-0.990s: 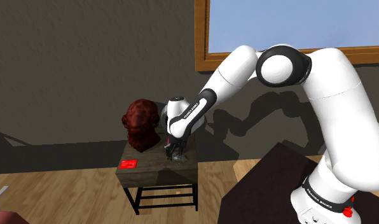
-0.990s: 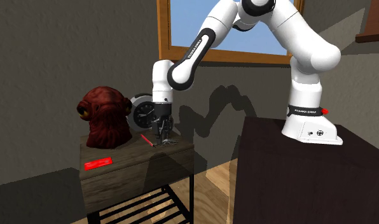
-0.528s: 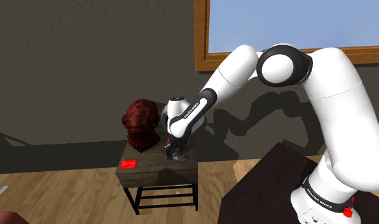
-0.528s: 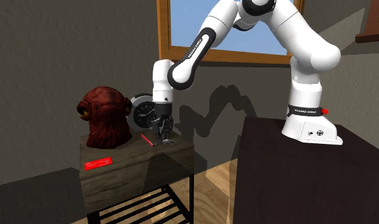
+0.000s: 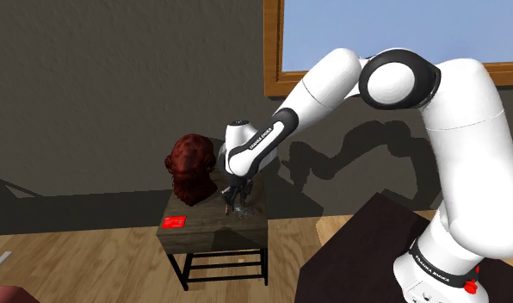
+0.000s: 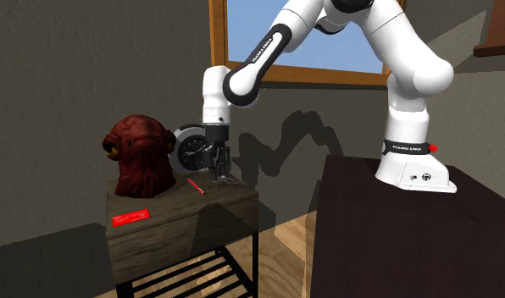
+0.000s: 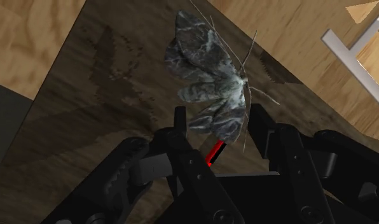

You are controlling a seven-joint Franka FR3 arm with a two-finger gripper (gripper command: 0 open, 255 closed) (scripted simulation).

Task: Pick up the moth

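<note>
Step in hand: lift, by est. Pincer [image 7: 217, 119] is clamped on the moth [image 7: 207, 70] at its lower wing; the grey mottled wings stand out past the fingertips. The moth hangs just over the dark bench [image 7: 86, 121], apparently clear of it. Next move: raise straight up w/o easing grip. Thin wing may slip. Avoid the clock [image 6: 190, 152].
</note>
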